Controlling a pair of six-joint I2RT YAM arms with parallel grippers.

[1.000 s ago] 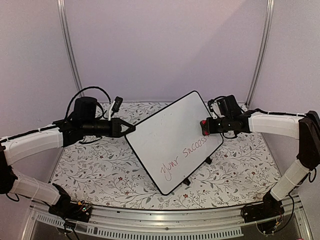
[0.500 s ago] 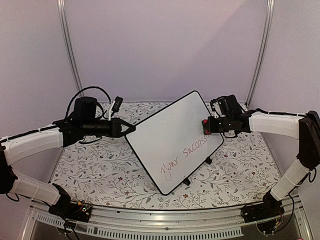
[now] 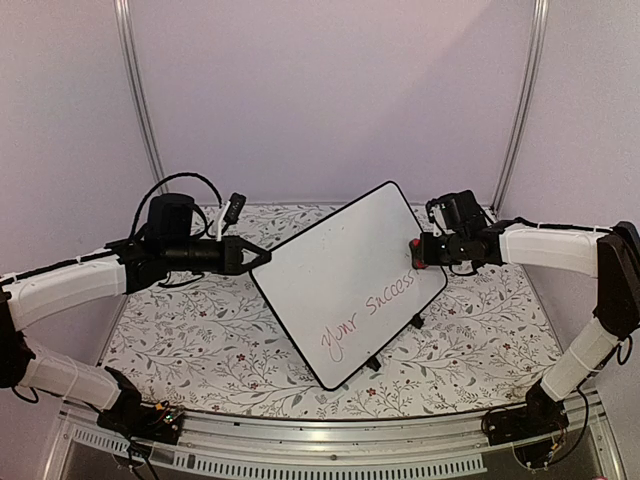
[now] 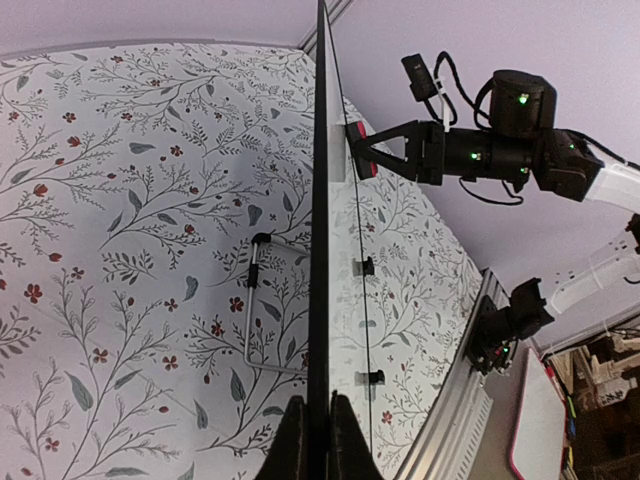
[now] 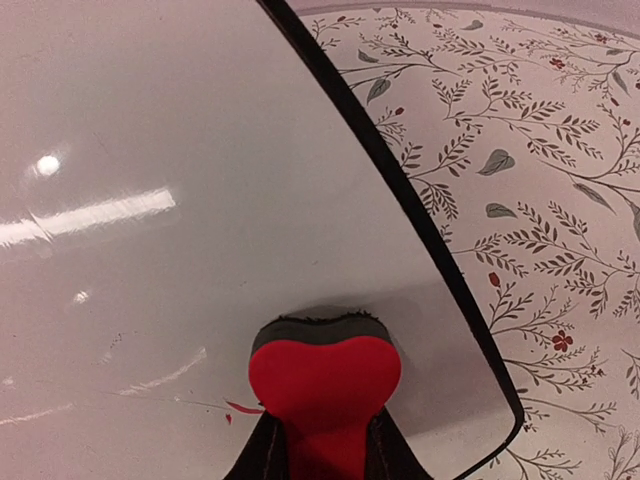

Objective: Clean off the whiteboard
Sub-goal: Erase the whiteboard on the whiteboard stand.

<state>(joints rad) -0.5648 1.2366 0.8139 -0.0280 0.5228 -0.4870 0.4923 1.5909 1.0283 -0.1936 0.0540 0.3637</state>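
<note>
Top external view: the whiteboard (image 3: 345, 290) stands tilted over the middle of the floral-patterned table (image 3: 190, 345), its lowest corner toward the near edge. The left gripper (image 3: 262, 258) is clamped tight on the board's left rim; the left wrist view shows its fingers (image 4: 292, 445) pinching the thin black edge. The right gripper (image 3: 420, 250) is closed on a red heart-shaped eraser (image 5: 325, 375), whose dark felt lies against the white surface just inside the right rim, beside the end of the red handwriting (image 3: 372, 312).
</note>
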